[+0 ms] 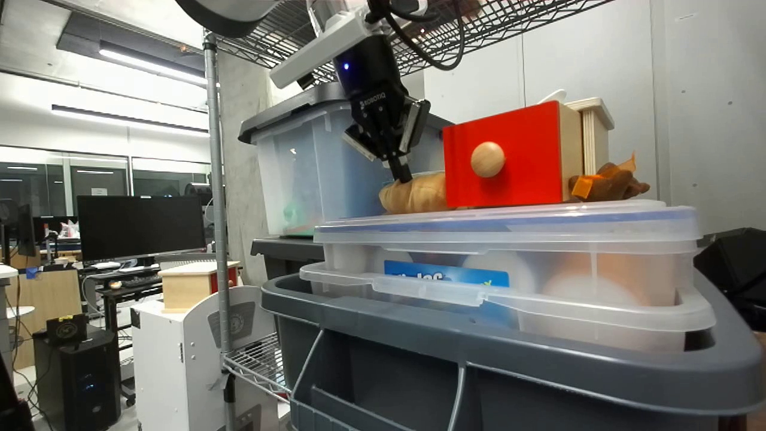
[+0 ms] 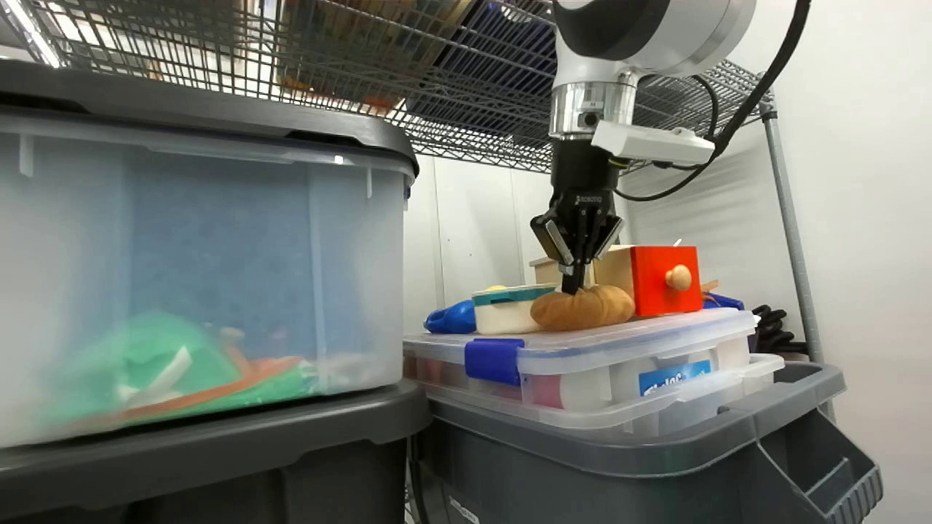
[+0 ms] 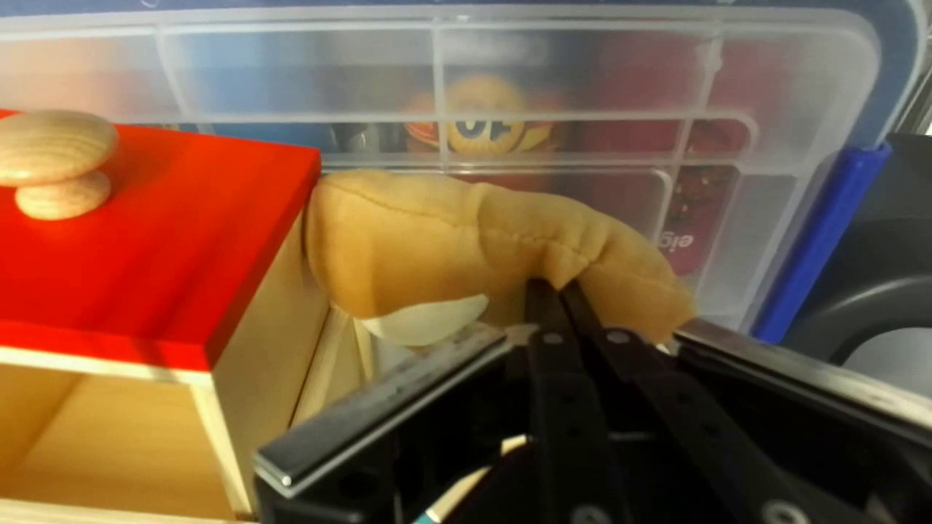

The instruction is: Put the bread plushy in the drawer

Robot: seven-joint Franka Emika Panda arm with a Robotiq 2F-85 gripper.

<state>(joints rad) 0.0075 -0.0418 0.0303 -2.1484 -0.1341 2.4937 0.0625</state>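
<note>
Appears to have the gripper (image 3: 557,287) drawn nearly together on a thin fold of the bread plushy (image 3: 502,240), pinched near mid-length from above. Look for the plushy on the clear bin lid (image 3: 786,87), beside the pulled-open drawer (image 3: 167,276) and seemingly touching its side. Expect light, squashy stuffing (nothing fragile, bar perhaps a seam), with cloth grippy enough not to slide easily. Expect drooping ends, too, and a shallow pinch apt to let go. Better to bite deeper around the middle, then lift straight up, well above the wooden side, before lowering.
</note>
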